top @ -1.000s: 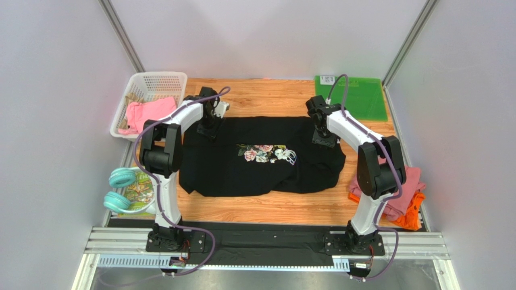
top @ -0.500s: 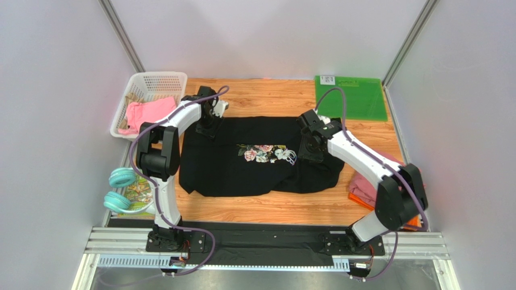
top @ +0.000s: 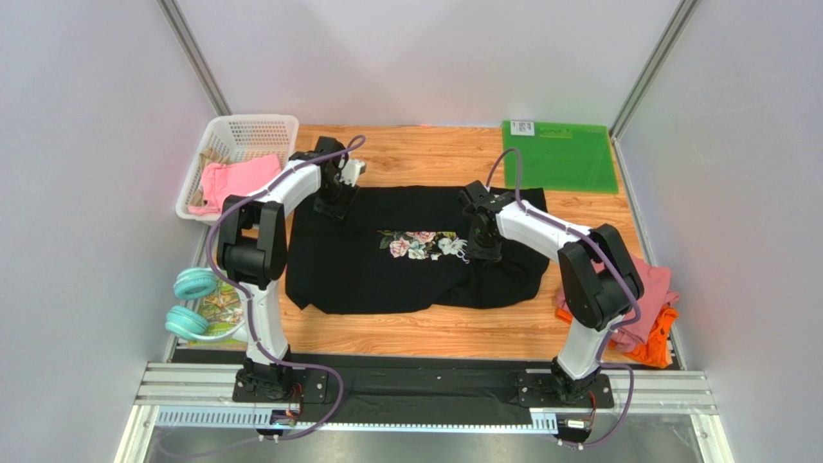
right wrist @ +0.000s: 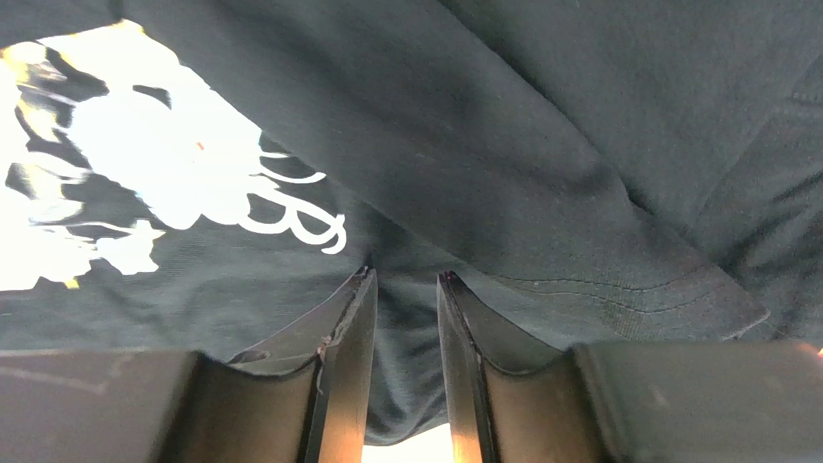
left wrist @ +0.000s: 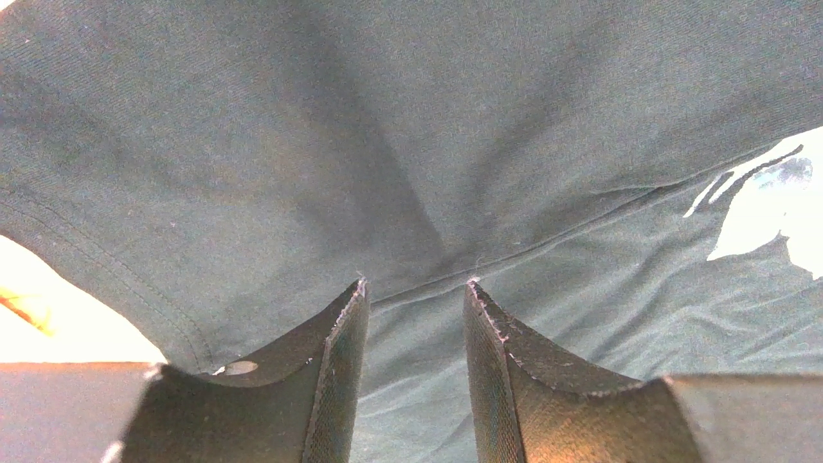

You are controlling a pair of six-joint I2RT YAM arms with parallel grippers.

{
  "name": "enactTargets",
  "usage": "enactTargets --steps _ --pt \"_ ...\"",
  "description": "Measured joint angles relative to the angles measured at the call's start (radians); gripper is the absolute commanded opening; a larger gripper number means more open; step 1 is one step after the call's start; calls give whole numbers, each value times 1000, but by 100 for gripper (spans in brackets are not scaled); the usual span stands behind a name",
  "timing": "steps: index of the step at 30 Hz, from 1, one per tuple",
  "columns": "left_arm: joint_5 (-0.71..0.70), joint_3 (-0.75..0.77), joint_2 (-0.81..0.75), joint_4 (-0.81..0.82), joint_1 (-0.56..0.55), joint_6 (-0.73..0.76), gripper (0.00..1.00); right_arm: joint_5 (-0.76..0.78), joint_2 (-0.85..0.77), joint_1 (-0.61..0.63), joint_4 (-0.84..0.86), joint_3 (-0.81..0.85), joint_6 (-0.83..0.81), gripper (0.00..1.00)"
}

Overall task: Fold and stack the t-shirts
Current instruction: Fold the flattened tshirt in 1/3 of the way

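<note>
The large black t-shirt [top: 386, 275] lies spread on the wooden table, its floral print [top: 425, 243] facing up. My left gripper [top: 333, 204] is at its far left corner, part open over the black cloth [left wrist: 415, 145]; the fingers [left wrist: 333, 386] stand slightly apart with cloth below them. My right gripper [top: 483, 246] sits just right of the print, part open over a bunched fold of the black shirt [right wrist: 541, 164], with the print [right wrist: 145, 164] at its left. A dusty-pink shirt [top: 659, 285] lies on an orange one [top: 659, 349] at the right edge.
A white basket [top: 246, 125] at the back left holds a pink garment [top: 237, 178]. A stiff green mat [top: 565, 154] lies at the back right. Teal headphones [top: 188, 304] rest on a printed packet [top: 222, 309] at the left edge.
My right gripper has moved left and nearer, from the shirt's far right corner to beside the print, leaving the right side of the shirt where it was. The left gripper has stayed in place.
</note>
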Motion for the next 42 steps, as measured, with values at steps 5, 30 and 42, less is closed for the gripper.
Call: enactTargets --steps 5,30,42 --pt "-1 0 0 0 0 0 48 0 6 -8 5 37 -3 34" --pt "-3 0 0 0 0 4 48 9 69 -100 12 58 -45 31" --pt "-4 -13 -1 -1 0 5 48 9 90 -118 23 70 -55 27"
